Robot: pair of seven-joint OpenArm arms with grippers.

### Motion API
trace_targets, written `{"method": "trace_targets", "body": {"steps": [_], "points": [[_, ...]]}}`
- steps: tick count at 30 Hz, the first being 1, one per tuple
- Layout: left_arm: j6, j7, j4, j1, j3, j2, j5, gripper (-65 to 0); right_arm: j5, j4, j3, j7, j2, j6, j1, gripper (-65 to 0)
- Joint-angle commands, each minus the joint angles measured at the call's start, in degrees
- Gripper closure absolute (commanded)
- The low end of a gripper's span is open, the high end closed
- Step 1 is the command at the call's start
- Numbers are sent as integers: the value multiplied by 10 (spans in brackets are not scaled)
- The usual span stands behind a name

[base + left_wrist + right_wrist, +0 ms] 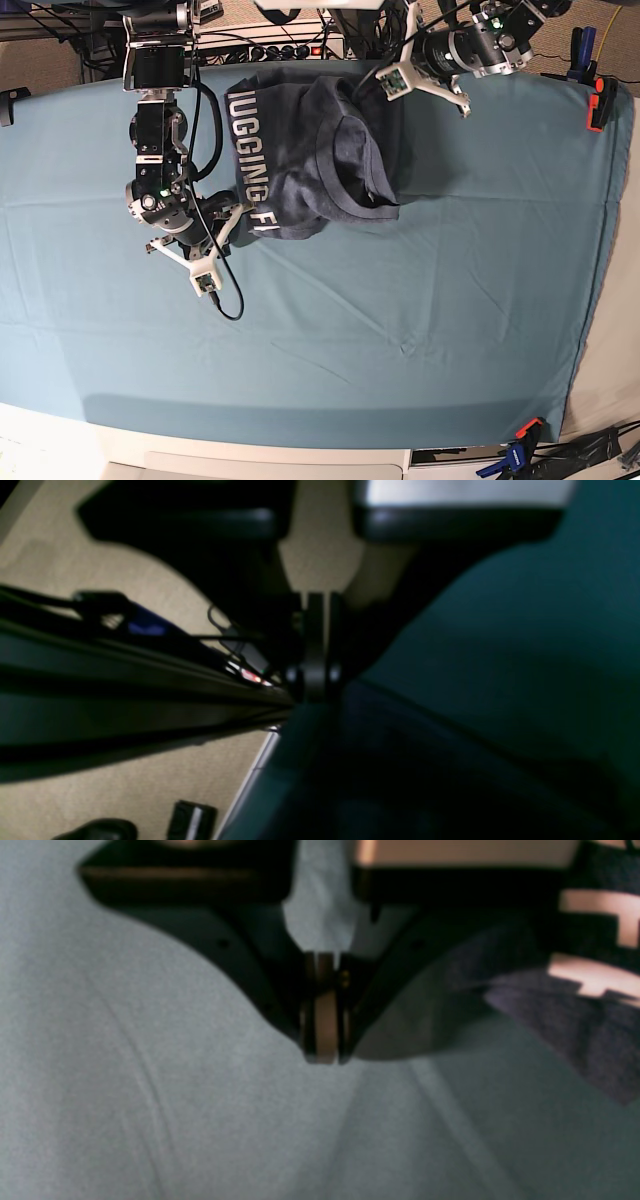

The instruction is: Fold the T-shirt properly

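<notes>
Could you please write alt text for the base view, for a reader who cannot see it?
A dark T-shirt with white block lettering lies rumpled and partly folded on a teal cloth. Two robot arms reach in from the top, the right gripper closed at the shirt's lettered side.

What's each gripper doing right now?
Left gripper: closed, at the T-shirt's edge; whether it pinches fabric can't be told.
Right gripper: closed, nothing visible between its tips.

Robotics workspace: two robot arms operate over a cloth-covered table; cables run alongside.
</notes>
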Motion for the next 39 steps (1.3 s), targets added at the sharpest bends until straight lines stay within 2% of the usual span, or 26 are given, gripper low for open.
{"method": "trace_targets", "body": {"steps": [1,6,19,21,25,30,35,39], "points": [[-10,-12,10,0,0,1,-6,0,6,10,1,15,3,-2,13,0],[-11,-20,10,-13,0,18,-6,0,6,10,1,17,3,-2,13,0],[-12,-38,-1,-31,0,24,-32,0,6,10,1,17,3,-2,13,0],[-24,-38,-8,-32,0,35,-35,0,7,10,1,17,3,0,13,0],[-26,-37,-9,-35,6,56,-40,0,27,10,1,16,3,18,13,0],[-24,-42,-16,-57,39,65,-31,0,41,10,1,14,3,28,13,0],[-20,-49,-88,-87,68,73,-25,0,50,10,1,5,3,30,12,0],[-20,-49,-132,-109,68,82,-25,0,88,10,1,-9,3,75,12,0]]}}
